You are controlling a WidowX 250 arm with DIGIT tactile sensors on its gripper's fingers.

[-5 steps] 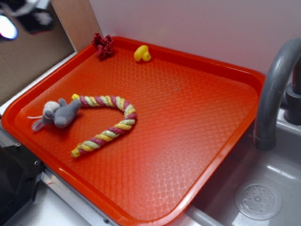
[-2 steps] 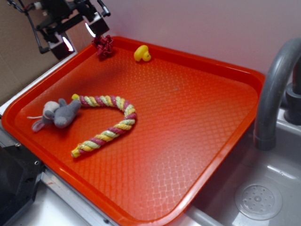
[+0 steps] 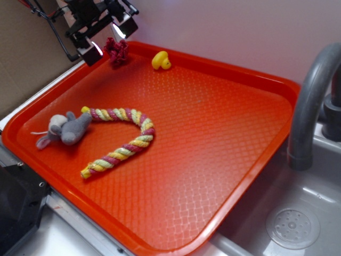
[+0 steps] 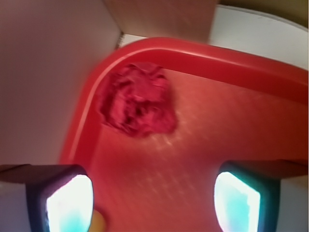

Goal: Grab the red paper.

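Crinkling into ruffled folds, dark red paper (image 4: 137, 100) on diamond-textured tray (image 3: 213, 138).

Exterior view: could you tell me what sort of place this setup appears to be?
Probably a toy kitchen sink counter used as a robot test bench: a grey faucet arches over a sink with a drain, and an orange tray of toys sits beside it.

An orange-red tray (image 3: 224, 160) holds a yellow duck (image 3: 161, 61), a twisted rope (image 3: 123, 140) and a grey toy mouse (image 3: 64, 129). A grey faucet (image 3: 309, 106) rises over the sink (image 3: 298, 213) beside it.
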